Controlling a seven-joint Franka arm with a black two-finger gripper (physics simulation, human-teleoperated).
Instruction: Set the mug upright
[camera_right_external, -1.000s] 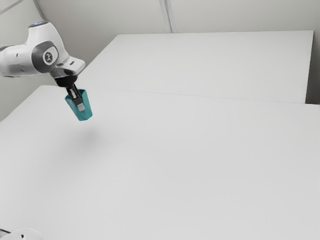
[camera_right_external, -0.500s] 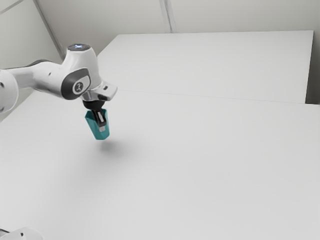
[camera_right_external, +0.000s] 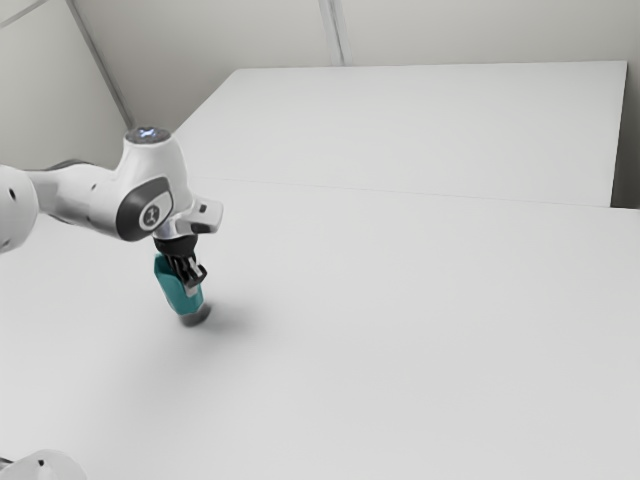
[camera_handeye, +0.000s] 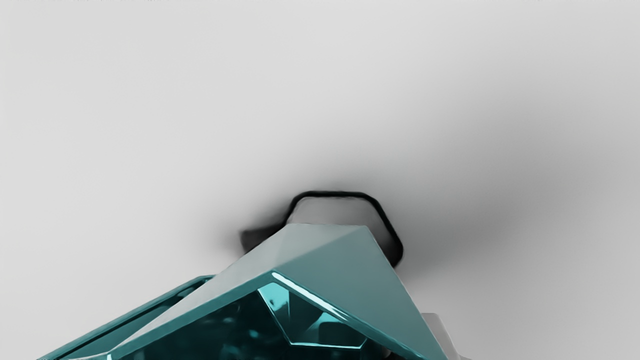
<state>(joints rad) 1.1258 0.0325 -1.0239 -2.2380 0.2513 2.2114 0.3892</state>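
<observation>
The fingers (camera_right_external: 192, 289) hold the mug (camera_right_external: 174, 289) (teal, slightly tilted).

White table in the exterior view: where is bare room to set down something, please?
The white table is bare from the teal faceted mug toward the exterior view's right. Crowded: around the mug, where the black two-finger tool holds it beneath the white arm.

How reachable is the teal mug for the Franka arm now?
Yes, apparently: the gripper is at the mug and looks closed on its wall, with nothing visible blocking it.
</observation>
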